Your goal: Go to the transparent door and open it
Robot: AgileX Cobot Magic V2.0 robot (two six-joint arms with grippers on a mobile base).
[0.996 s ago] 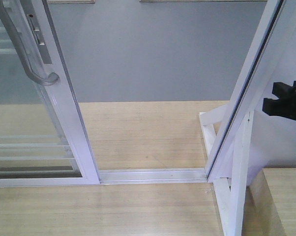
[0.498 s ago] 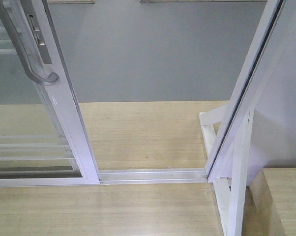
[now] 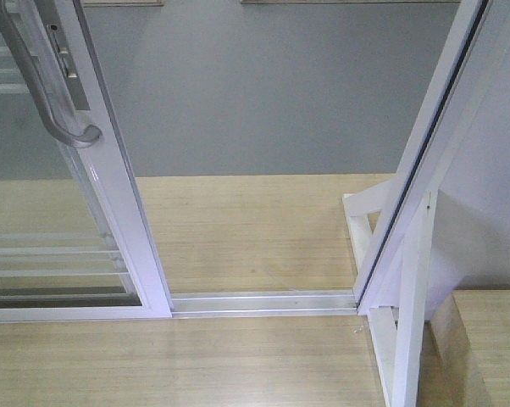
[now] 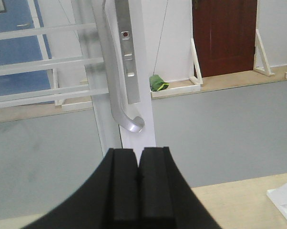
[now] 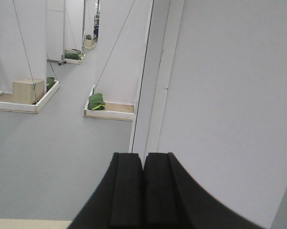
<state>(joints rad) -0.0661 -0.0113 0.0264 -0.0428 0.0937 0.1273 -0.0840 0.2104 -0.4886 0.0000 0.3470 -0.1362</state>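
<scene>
While the transparent door stands just ahead of the left pincer, its curved silver handle hangs directly above the pincer's closed, empty tips, not touching them. Seen from the front, the door sits slid left, with the floor track bare. Ahead of the right pincer, pressed together and holding nothing, is a white frame post.

There is one transparent door with one curved silver handle, just above the left gripper's shut jaws. Two black grippers show, the left one and the right gripper, each with two fingers pressed together. One dark red door stands far past the left jaws. One wooden box sits far left of the right jaws.
</scene>
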